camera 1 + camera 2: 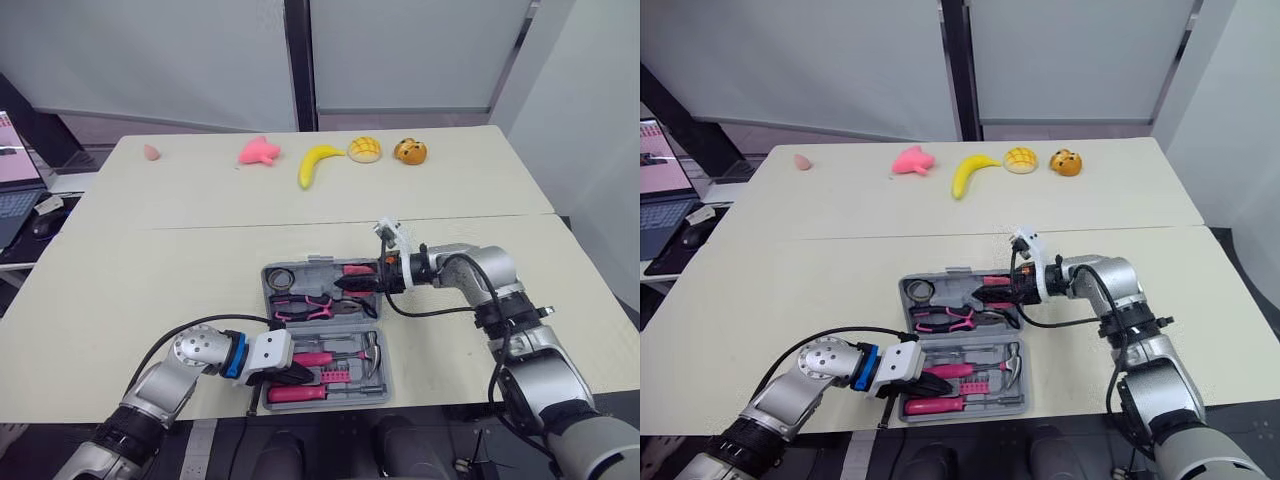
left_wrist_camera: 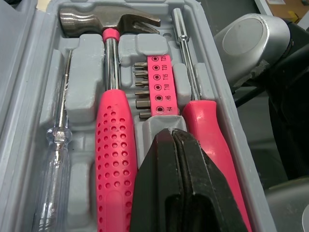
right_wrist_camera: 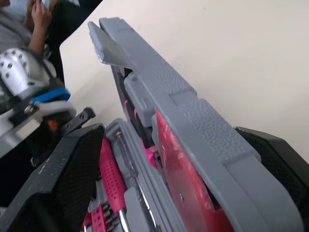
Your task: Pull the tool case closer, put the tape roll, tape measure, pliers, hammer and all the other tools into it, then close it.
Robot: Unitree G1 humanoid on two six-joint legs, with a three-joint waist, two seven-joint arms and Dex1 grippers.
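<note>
Right hand (image 1: 990, 291), spread wide, astride the tool case lid (image 3: 159, 82) edge.

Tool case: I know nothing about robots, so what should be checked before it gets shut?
1. Hammer seated in its slot: ok.
2. Bit holder and pink-handled screwdriver seated: ok.
3. Pliers and tape roll in the far half: ok.
4. Right gripper placed at the far half's edge of the tool case, fingers open either side of it: ok.
5. Left gripper clear of the case: not ok; its shut fingers lie over the near half.
</note>
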